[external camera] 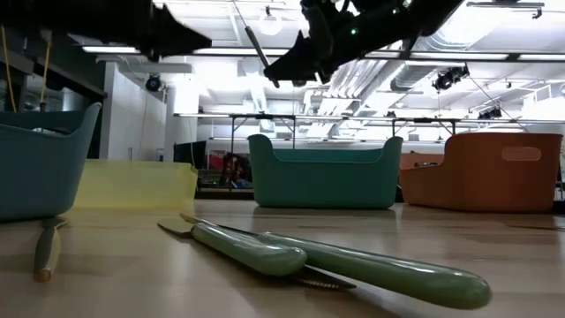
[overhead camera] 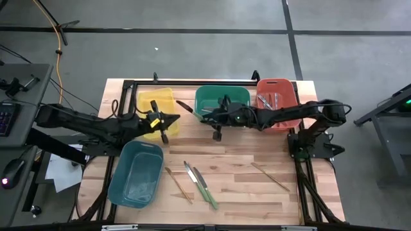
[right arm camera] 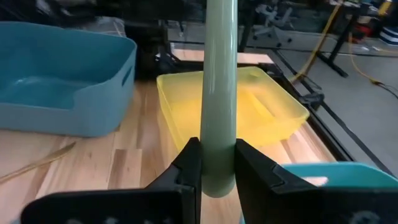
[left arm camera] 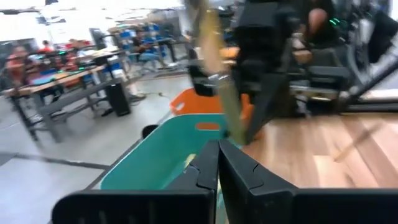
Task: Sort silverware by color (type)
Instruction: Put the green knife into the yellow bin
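My right gripper (overhead camera: 205,116) hangs over the green bin (overhead camera: 221,97), shut on a green-handled utensil (right arm camera: 219,74) that sticks out toward the yellow bin (overhead camera: 156,106). In the low view the utensil (external camera: 256,44) slants high above the table. My left gripper (overhead camera: 172,119) is shut on nothing, in the air by the yellow bin's right edge. Two more green-handled utensils (overhead camera: 200,181) and two tan wooden ones (overhead camera: 178,185) (overhead camera: 270,176) lie flat on the table's near half. My right gripper pinches the green handle near its butt end (right arm camera: 217,171) between its two fingers (right arm camera: 186,165). The fingers come roughly level from the table's right, and the utensil runs on ahead of them. It is lifted clear, slanting in the air between the green and yellow bins.
A red bin (overhead camera: 286,86) at the far right holds silver utensils (overhead camera: 268,101). A light-blue bin (overhead camera: 136,173) stands at the near left. Bare wood lies between the bins and the loose utensils and along the near right.
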{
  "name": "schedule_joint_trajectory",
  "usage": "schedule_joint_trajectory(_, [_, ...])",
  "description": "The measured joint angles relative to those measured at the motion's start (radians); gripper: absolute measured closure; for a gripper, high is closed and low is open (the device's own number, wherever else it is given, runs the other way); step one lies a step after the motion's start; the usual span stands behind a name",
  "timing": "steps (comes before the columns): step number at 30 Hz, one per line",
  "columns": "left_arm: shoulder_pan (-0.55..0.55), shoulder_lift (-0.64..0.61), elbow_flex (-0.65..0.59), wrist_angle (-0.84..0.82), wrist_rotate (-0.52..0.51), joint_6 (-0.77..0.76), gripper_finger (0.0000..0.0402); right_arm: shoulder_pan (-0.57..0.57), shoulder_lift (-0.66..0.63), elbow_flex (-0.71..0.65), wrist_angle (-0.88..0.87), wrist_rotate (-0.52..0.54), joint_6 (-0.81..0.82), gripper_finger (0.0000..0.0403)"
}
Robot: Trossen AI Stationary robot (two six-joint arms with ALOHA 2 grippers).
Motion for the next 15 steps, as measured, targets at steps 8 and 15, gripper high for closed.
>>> schedule_joint_trajectory(8, [0.109, -0.005, -0.104, 0.197, 0.183, -0.125, 0.0346, -0.028, 0.11, 0.0, 0.173, -0.109, 0.003, 0.0352])
schedule_joint_trajectory(15, [0.105, -0.004, -0.104, 0.2, 0.248, -0.132, 0.0263, -0.026, 0.182, 0.0, 0.29, -0.12, 0.003, 0.0352])
